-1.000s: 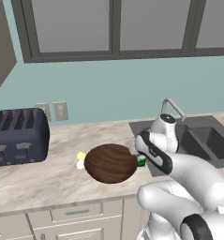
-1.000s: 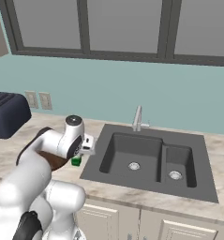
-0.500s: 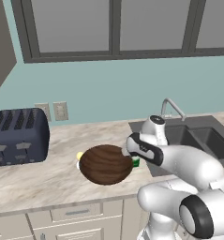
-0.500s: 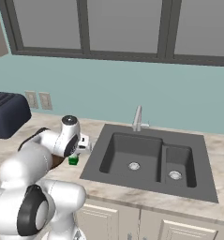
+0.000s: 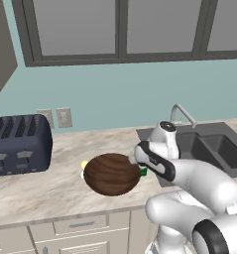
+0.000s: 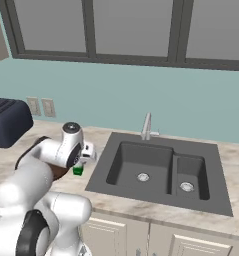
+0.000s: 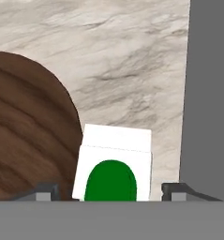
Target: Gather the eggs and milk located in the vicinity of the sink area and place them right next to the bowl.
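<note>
Tool (image 7: 108,192) has spread apart; milk (image 7: 114,166) stands upright beside bowl (image 7: 29,131).

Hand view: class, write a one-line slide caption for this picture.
Open pincer straddles the milk standing on the counter beside the wooden bowl.

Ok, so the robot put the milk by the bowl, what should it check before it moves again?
1. Milk carton stands on the counter beside the wooden bowl: ok.
2. End effector fingers spread either side of the carton, gap showing: ok.
3. Carton upright, not tipping: ok.
4. Carton clear of the sink edge: ok.
5. Yellow egg next to the bowl: ok.
6. White egg by the bowl: ok.
</note>
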